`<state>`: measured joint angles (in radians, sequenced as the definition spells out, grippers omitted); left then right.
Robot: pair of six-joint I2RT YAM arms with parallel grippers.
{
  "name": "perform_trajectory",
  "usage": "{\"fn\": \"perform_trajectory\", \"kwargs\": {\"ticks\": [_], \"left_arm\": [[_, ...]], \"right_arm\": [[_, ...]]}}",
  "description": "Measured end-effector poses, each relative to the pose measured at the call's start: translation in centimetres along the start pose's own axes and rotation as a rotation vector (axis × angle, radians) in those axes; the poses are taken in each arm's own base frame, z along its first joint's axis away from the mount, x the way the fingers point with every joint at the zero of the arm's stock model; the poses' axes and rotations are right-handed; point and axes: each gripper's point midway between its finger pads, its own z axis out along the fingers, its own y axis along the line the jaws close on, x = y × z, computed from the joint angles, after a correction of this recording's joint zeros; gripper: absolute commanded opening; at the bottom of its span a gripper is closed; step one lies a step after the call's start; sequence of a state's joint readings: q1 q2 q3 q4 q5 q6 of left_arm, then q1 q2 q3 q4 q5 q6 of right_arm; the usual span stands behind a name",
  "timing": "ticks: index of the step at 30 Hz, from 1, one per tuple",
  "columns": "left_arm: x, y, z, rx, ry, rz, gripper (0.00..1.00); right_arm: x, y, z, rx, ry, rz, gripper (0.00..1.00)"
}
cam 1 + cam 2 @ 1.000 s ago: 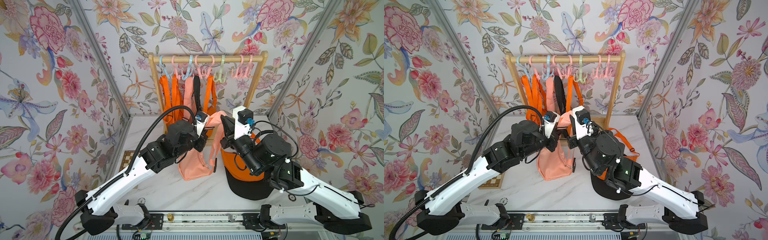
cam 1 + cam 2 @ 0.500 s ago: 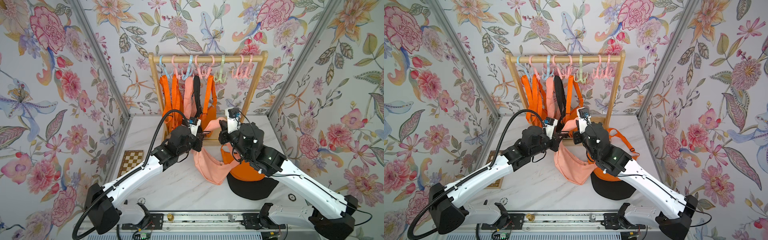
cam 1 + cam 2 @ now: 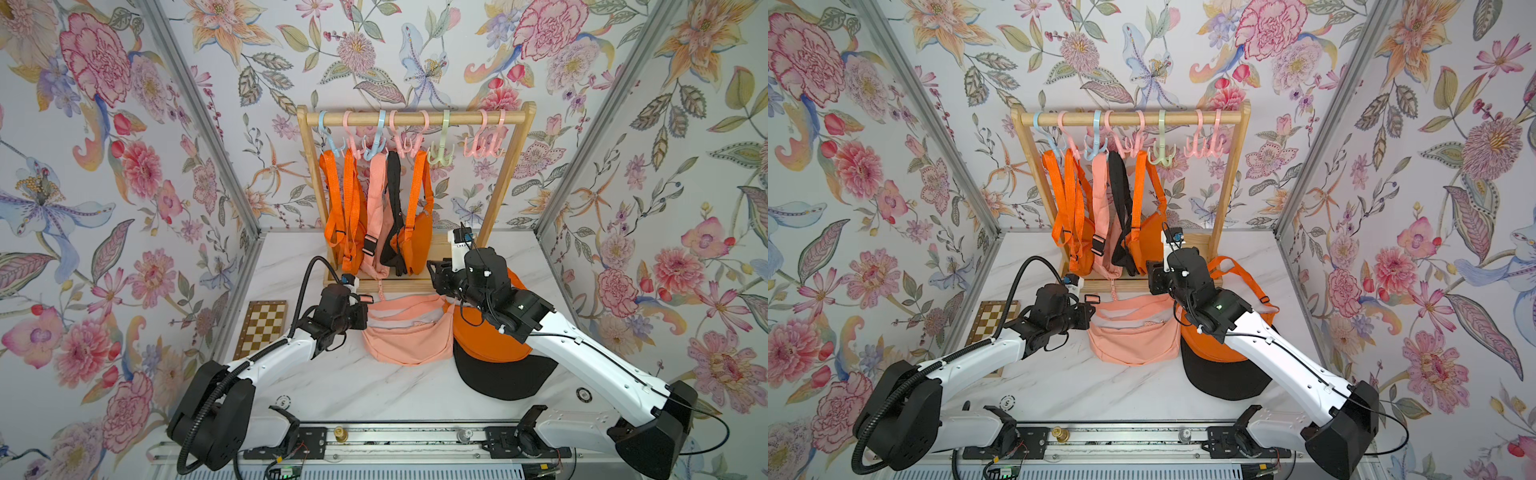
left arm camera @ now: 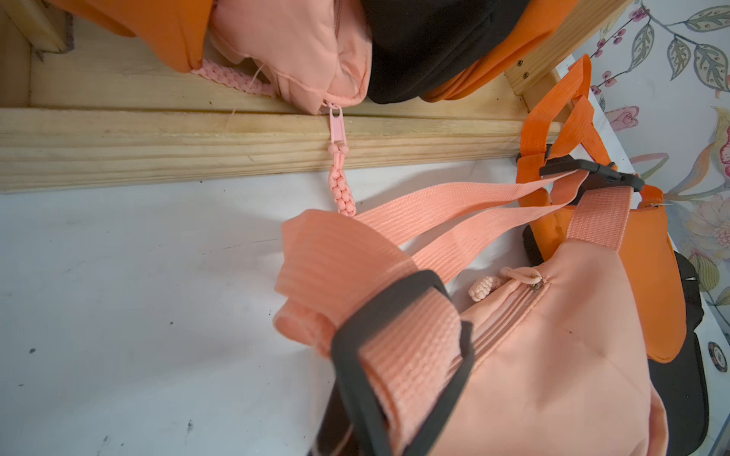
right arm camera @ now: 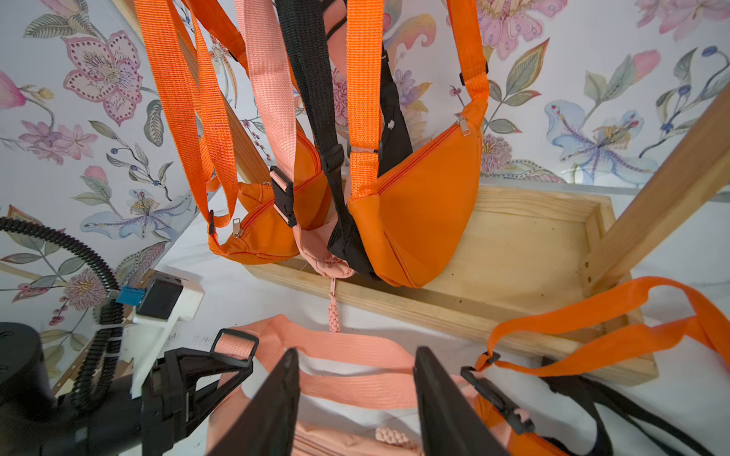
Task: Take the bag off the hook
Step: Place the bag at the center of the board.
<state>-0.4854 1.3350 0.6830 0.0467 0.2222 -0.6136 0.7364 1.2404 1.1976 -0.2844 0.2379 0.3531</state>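
Note:
The peach bag (image 3: 409,338) (image 3: 1133,338) lies flat on the white table in front of the wooden rack, off the coloured hooks (image 3: 482,143) on the rail. My left gripper (image 3: 365,309) (image 3: 1088,309) is low at the bag's left end. It is shut on the peach strap by the black slider buckle (image 4: 399,347) (image 5: 235,347). My right gripper (image 3: 434,278) (image 5: 355,351) hovers open over the slack strap (image 5: 347,385), with nothing between its fingers (image 5: 276,398).
Five more bags, orange, peach and black, hang from the rail's left hooks (image 3: 374,216), above the rack's wooden base (image 5: 513,244). An orange bag (image 3: 490,345) and a black bag (image 3: 498,380) lie under my right arm. A chessboard (image 3: 262,328) sits at the table's left edge.
Both arms came down and the peach bag went from hanging between them to lying on the table. The right gripper opened and let go of the strap; the left stayed shut.

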Motion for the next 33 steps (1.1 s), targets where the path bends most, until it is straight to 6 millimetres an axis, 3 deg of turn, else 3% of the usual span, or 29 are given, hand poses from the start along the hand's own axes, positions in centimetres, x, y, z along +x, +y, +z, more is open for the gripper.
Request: {"fn": "perform_trajectory", "kwargs": {"ticks": [5,8,11,15,19,22,27,30,33], "left_arm": [[0.5,1.9,0.9,-0.041,0.027,-0.023,0.01],[1.1,3.0,1.5,-0.062,0.051,-0.032,0.01],[1.5,3.9,2.0,-0.08,0.069,-0.036,0.02],[1.7,4.3,2.2,-0.087,0.077,-0.036,0.02],[1.6,4.0,2.7,-0.067,0.075,-0.035,0.02],[1.8,4.1,3.0,-0.065,0.083,-0.037,0.02],[1.8,4.1,3.0,-0.065,0.081,-0.036,0.02],[1.7,4.0,3.0,-0.064,0.078,-0.036,0.03],[0.6,3.6,3.0,-0.056,0.062,-0.033,0.02]], "right_arm": [[3.0,-1.7,-0.8,0.037,0.109,0.049,0.51],[6.9,-2.7,-0.9,0.067,0.234,0.067,0.54],[11.5,-3.8,-1.1,0.097,0.37,0.093,0.64],[17.1,-5.0,-1.7,0.134,0.526,0.158,0.64],[20.6,-5.5,-1.8,0.144,0.617,0.25,0.59],[22.3,-5.4,-0.8,0.135,0.648,0.323,0.48],[23.0,-5.1,1.3,0.114,0.65,0.393,0.15],[22.7,-4.8,2.2,0.104,0.641,0.392,0.09],[21.0,-4.0,3.2,0.076,0.601,0.387,0.08]]}}
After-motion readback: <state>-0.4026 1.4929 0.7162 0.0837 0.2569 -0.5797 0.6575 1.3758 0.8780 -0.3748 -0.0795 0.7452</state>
